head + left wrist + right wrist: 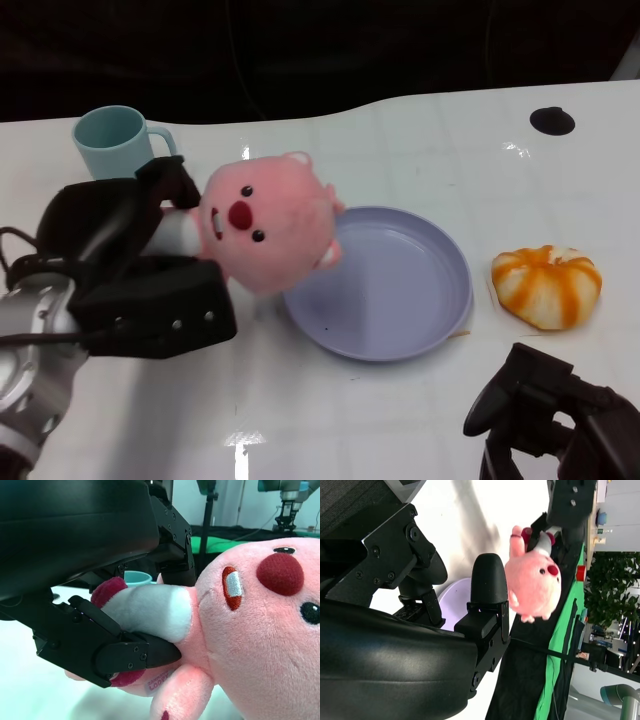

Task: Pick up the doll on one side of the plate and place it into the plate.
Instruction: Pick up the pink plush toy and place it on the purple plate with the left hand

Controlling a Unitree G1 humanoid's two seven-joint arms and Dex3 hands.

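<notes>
- The left hand point(130, 270) holds the pink plush doll with a dark red nose point(265, 232); its black fingers point(125, 652) are closed around the doll's white and dark red part, as the left wrist view shows.
- The doll is lifted over the left rim of the round lavender plastic plate point(385, 285), and part of its head overlaps this rim in the head view. I cannot tell if it touches the plate.
- The plate lies near the middle of the white table point(330, 420).
- The right hand point(545, 415) is raised over the near right corner of the table, holding nothing; its fingers are bent, and how far they are apart I cannot tell.
- An orange and white striped round soft toy point(547, 286) lies on the table just to the right of the plate, apart from it.
- A light teal mug with a handle point(115, 142) stands toward the far left edge, behind the left hand.
</notes>
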